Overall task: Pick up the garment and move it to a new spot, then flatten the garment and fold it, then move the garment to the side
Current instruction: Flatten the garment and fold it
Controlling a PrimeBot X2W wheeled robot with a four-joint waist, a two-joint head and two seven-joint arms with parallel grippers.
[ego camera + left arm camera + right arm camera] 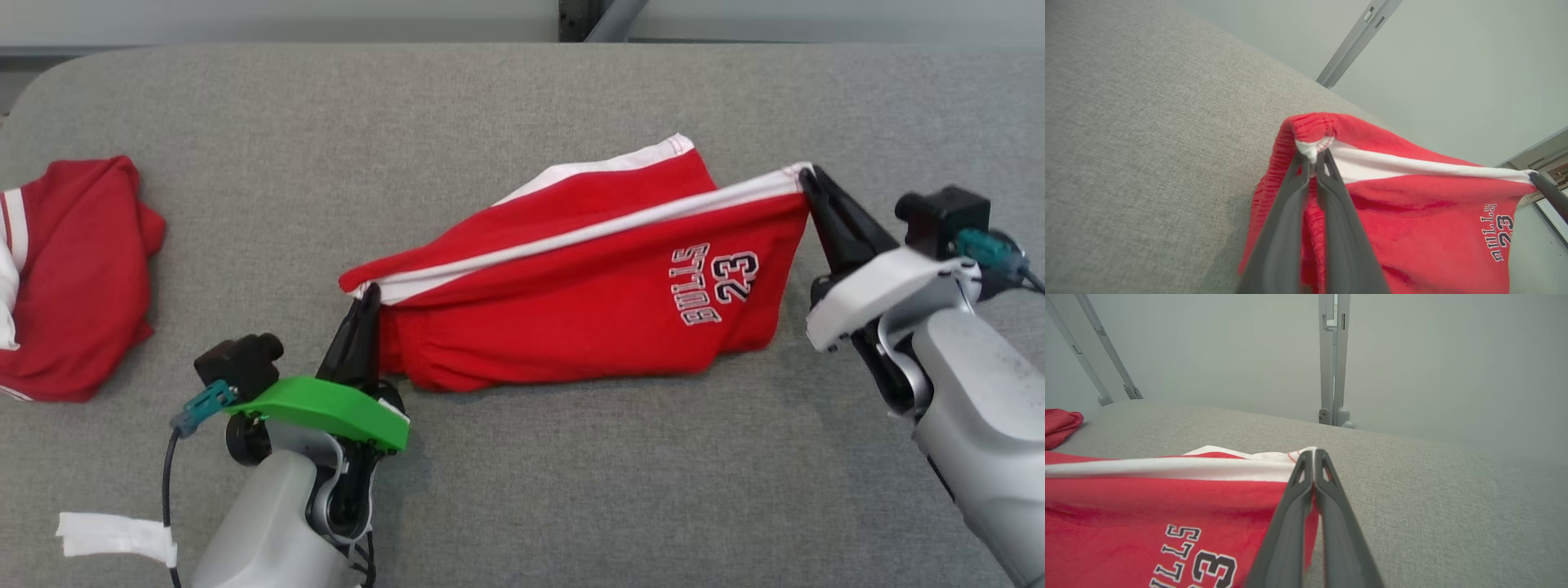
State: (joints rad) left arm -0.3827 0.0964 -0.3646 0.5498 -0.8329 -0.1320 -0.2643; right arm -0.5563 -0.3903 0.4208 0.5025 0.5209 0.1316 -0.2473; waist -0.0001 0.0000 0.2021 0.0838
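garment (571,286): red shorts with a white stripe (588,233) down the side, sitting mid grey padded table (522,490), strung out between the two grippers

left gripper (369,292): pinched shut on the gathered waistband end, right where the stripe starts, at the near-left corner of the cloth

right gripper (808,178): fingers pressed together on the leg-hem corner at the other end of that same stripe, further out and off to the right

long axis: straight along the stripe from one grip to the other, slanting away from the robot toward the right, pulled pretty taut

rest of the cloth: sagging on the robot's side of that line, second leg poking out behind it; probably resting on the table in part, tbh hard to call from here

nearer arm: neither really, one end each, so a two-handed job

step, best guess: somewhere in the folding bit, near side going over onto the far side

next move hinges on: keeping the pull along the stripe line and bringing both ends down level, otherwise likely to land bunched up

other red garment (73,278): crumpled at the far left edge, well apart from the left gripper, not in the way
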